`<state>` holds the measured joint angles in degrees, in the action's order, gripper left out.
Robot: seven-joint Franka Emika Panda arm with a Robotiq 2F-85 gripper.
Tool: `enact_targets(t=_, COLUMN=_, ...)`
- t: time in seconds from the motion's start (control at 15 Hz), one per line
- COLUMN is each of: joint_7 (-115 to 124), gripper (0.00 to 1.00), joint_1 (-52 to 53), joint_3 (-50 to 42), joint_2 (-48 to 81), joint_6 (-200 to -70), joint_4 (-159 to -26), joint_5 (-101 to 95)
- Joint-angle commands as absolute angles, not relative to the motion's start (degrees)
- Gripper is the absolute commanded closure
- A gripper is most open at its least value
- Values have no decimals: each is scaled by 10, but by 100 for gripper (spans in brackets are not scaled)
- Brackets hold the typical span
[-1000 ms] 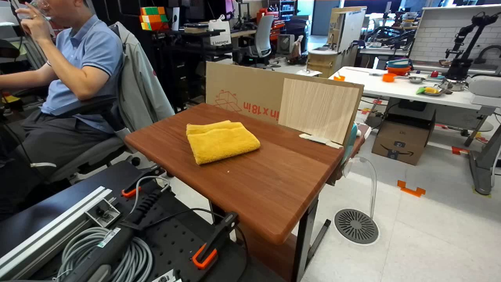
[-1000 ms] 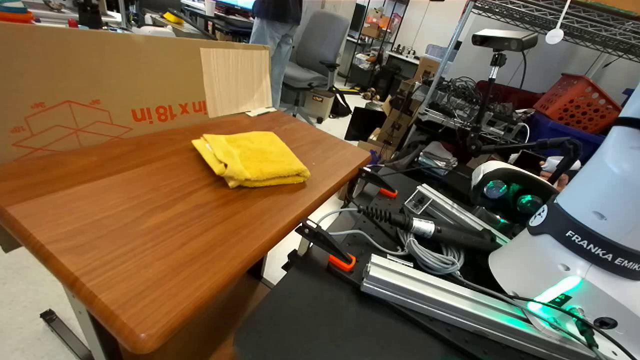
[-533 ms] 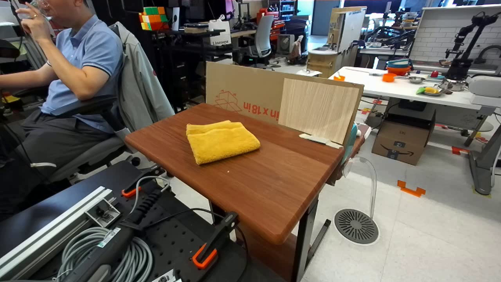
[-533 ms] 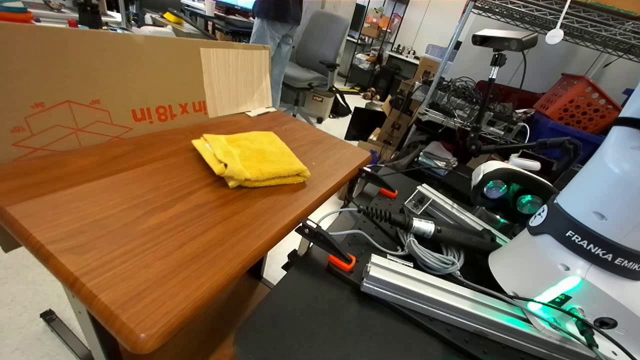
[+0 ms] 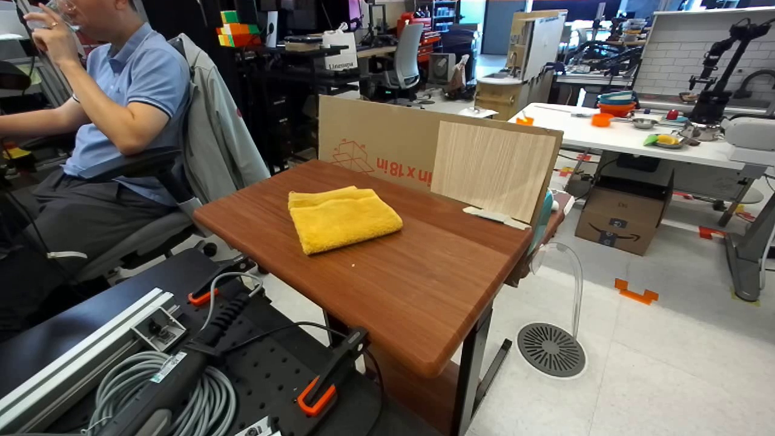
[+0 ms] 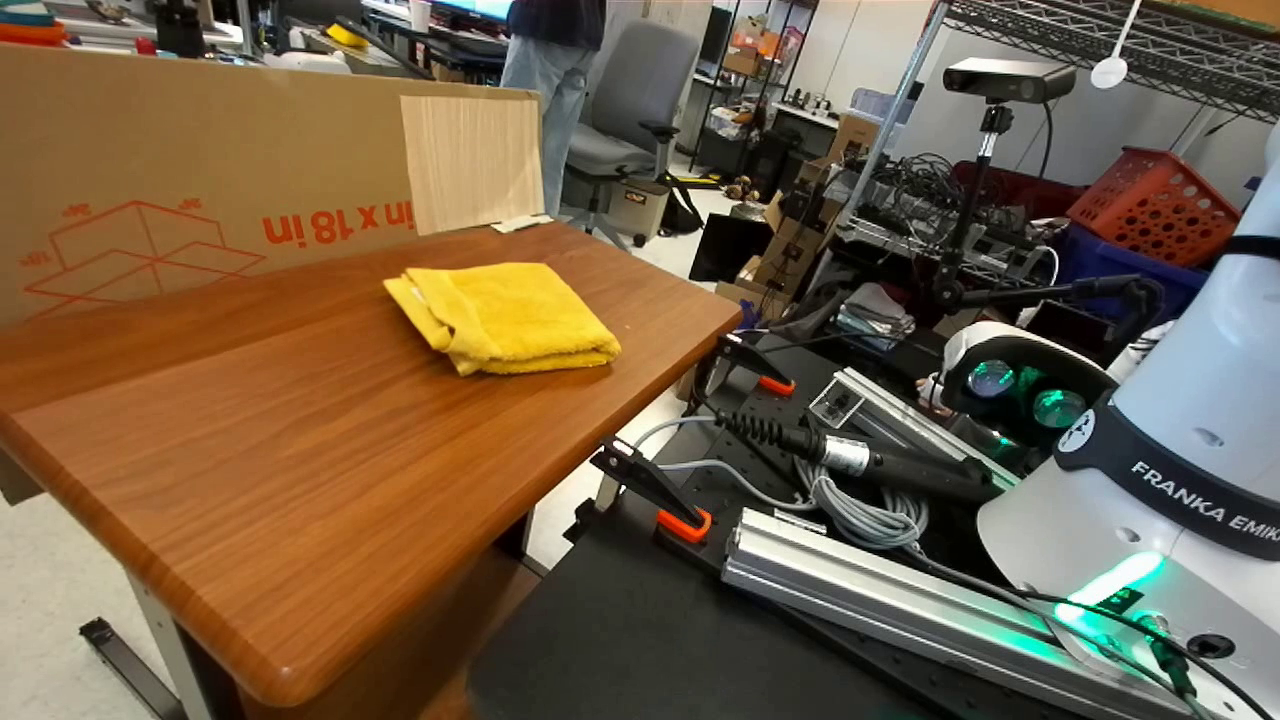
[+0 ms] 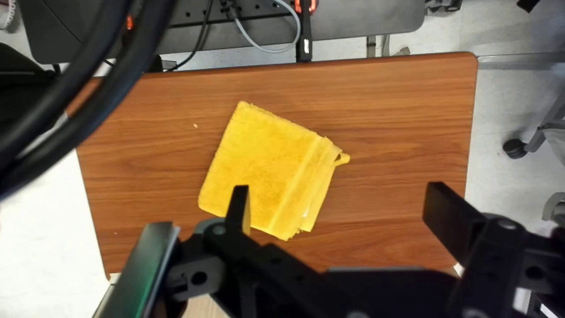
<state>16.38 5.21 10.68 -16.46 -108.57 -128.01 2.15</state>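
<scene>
Overhead, gripper (image 7: 337, 194): fingers (image 7: 454, 221) spread wide apart, well above the towel (image 7: 265, 159), one hiding a bit of its edge in the wrist view.
Towel: yellow, folded, lying near the middle of the table (image 7: 388, 119).
Cardboard (image 5: 381, 124): upright along the table's edge, a pale panel (image 5: 493, 169) against it.
Bench (image 6: 600, 640): black, beside the table, with clamps (image 5: 334, 368) and coiled cable (image 5: 219, 387).
Man (image 5: 130, 91): in blue, seated near the table.

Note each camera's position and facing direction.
In an exterior view: beside the bench, nearer the pale panel, facing the table; no clear robot part.
In an exterior view: farther from that panel, facing the table; arm base shows.
Wrist view: above the table, facing down; open gripper shows.
Both exterior views share table and yellow cloth.
</scene>
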Motion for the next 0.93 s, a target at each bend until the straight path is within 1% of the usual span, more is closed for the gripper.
enact_targets(t=0.0, joint_7=262, gripper=0, joint_1=51, joint_3=122, joint_2=-47, joint_6=-1153, joint_4=-1201, joint_5=25)
enact_targets(t=0.13, joint_7=309, gripper=0, joint_1=53, joint_3=115, joint_2=-13, joint_6=-1205, joint_4=-1198, joint_5=20)
enact_targets(t=0.27, joint_7=308, gripper=0, joint_1=56, joint_3=104, joint_2=3, joint_6=-1220, joint_4=-1214, joint_5=20)
enact_targets(t=0.4, joint_7=260, gripper=0, joint_1=59, joint_3=96, joint_2=8, joint_6=-1149, joint_4=-1226, joint_5=-22)
enact_targets(t=0.6, joint_7=147, gripper=0, joint_1=44, joint_3=72, joint_2=1, joint_6=-1095, joint_4=-1238, joint_5=-36)
enact_targets(t=0.87, joint_7=19, gripper=0, joint_1=35, joint_3=48, joint_2=10, joint_6=-1040, joint_4=-1220, joint_5=-91)
